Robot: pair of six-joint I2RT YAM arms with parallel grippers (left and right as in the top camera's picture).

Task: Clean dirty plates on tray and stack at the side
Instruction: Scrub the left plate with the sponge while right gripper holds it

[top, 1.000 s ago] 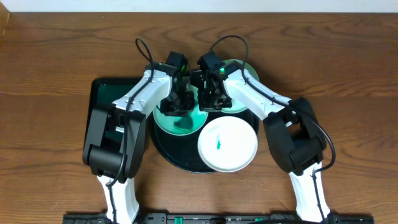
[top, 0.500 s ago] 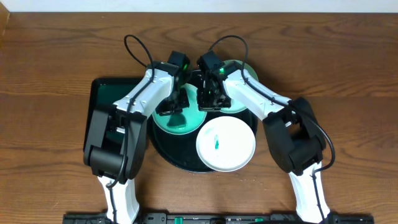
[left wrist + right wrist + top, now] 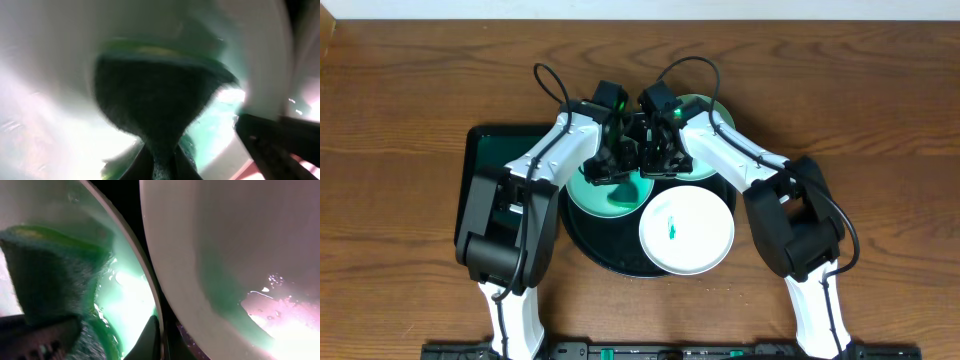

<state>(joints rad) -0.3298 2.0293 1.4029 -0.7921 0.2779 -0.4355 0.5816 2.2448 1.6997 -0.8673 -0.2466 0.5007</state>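
Three plates lie on the round black tray (image 3: 582,238). The left plate (image 3: 610,198) looks wet and teal. My left gripper (image 3: 605,168) is shut on a dark green sponge (image 3: 155,95) and presses it onto this plate (image 3: 45,75). My right gripper (image 3: 655,160) is shut on that plate's right rim (image 3: 131,245); one finger (image 3: 152,340) lies inside the rim, with the sponge (image 3: 45,280) beside it. The back right plate (image 3: 708,120) is partly hidden by the right arm and fills the right of the right wrist view (image 3: 225,255). The front plate (image 3: 686,230) carries a small teal smear.
A rectangular black tray (image 3: 485,160) lies left of the round tray, partly under the left arm. Dark-brown wood tabletop (image 3: 880,130) surrounds both trays. The two wrists are close together over the back of the round tray.
The left gripper swept the sponge left across the left plate, then back right toward the right gripper. The right gripper stayed on the rim. The front plate shifted slightly.
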